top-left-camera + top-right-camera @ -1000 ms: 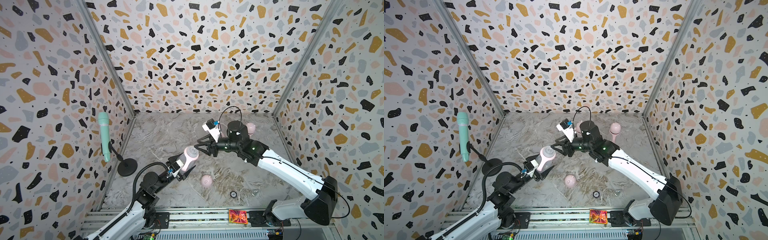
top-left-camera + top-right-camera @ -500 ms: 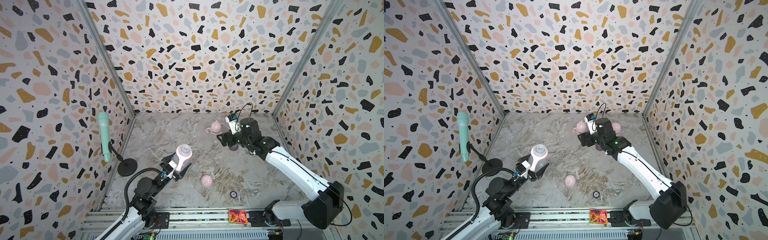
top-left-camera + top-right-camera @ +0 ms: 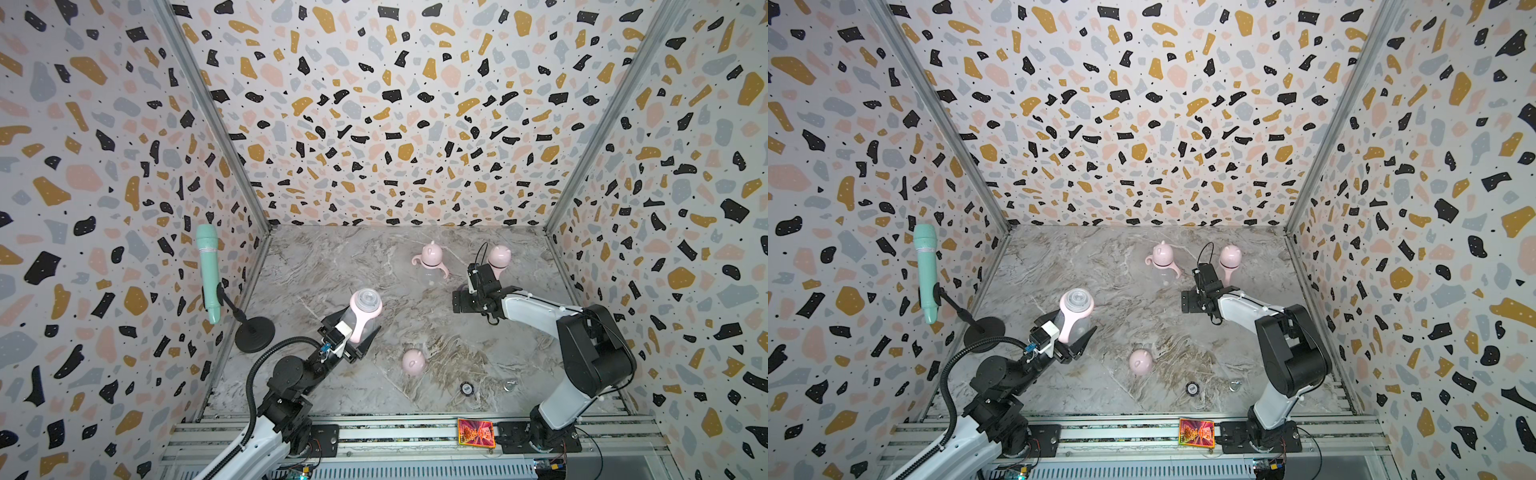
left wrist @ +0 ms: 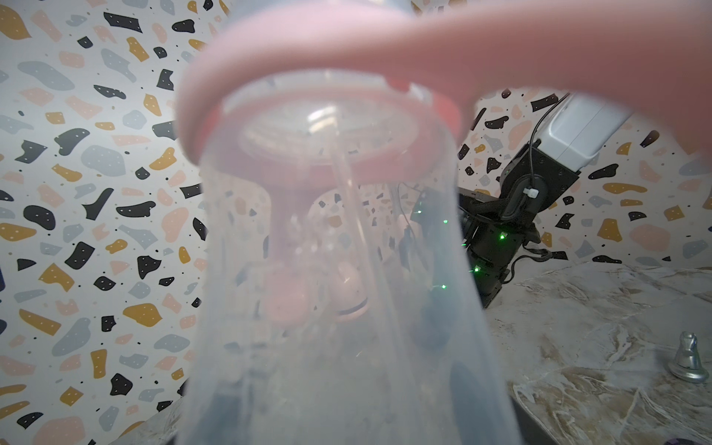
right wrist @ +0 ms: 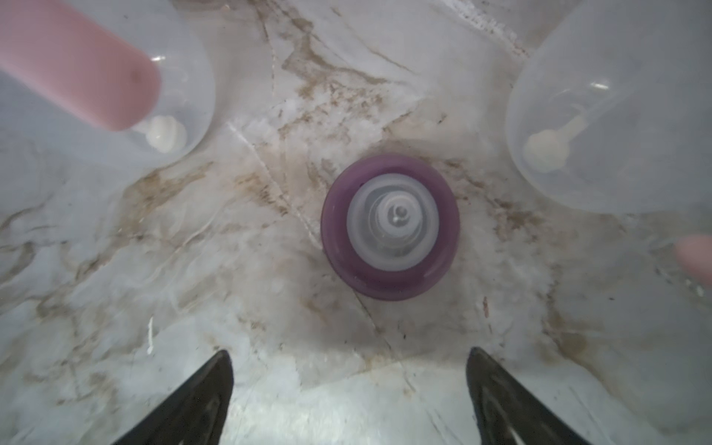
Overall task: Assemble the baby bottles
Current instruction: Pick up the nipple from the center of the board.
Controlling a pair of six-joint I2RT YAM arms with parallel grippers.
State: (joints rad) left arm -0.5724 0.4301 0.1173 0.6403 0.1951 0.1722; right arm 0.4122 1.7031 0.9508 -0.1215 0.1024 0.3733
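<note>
Capped bottles [image 3: 431, 258] [image 3: 498, 257] upright; uncapped bottle [image 3: 362, 311] tilted aloft

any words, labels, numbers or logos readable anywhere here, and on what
No text here is legible.
Small black disc on the tabletop: pale marking, too small to read.
Red-orange card on the front rail: pattern only, nothing readable.
Uncapped baby bottle: no print seen.

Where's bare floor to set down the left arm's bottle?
Widest bare patch: back-left marble floor, between the microphone stand, back wall and one capped bottle. Smaller: centre, between that bottle and the loose pink cap. Crowded: back right, where the open right gripper hangs over the purple teat collar, flanked by that bottle and the other capped bottle.
</note>
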